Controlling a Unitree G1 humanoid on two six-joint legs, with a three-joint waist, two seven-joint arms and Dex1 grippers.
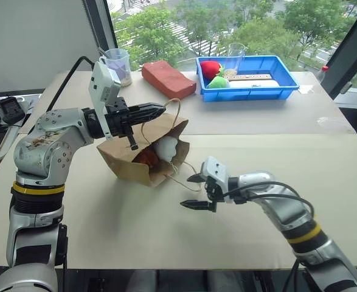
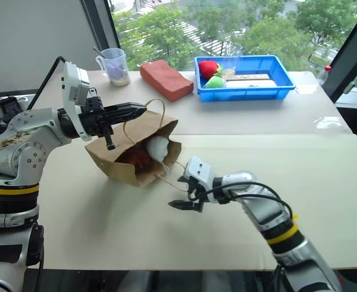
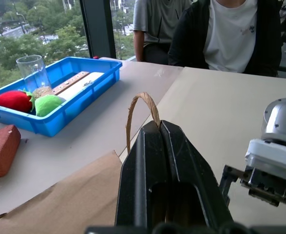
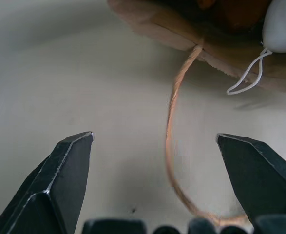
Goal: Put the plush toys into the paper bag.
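While clamped fully shut on the upper cord handle (image 3: 143,95) with the left gripper (image 1: 160,110), held the paper bag (image 1: 126,161) with its mouth propped up off the table (image 1: 257,158), on its side around mid-table, opening toward the right edge. Saw both plush toys already inside the mouth: white bunny toy (image 1: 166,148) at the lip, reddish-brown toy (image 1: 146,157) touching it, deeper in. Had the right gripper (image 1: 187,191) just beside the mouth on the near side, jaws spread wide, gripping nothing, straddling the lower cord handle (image 4: 171,122) slack on the table. Judged task nearly done; step in hand likely taking that lower handle to stand the bag up, or simply clearing away. Best done by coming down with the cord centred between the jaws, pinching the cord alone and not the white tag loop hanging at the lip. Needed a steady left hold, no tug toward the far edge, else mouth tips and bunny rolls out. Advised lifting both handles together, slowly, mouth turning upward so toys slide to the bottom. Left alone: red and green fruit toys (image 1: 213,74) in the blue tray (image 1: 251,94) and the brick block (image 1: 168,79) at the far edge.
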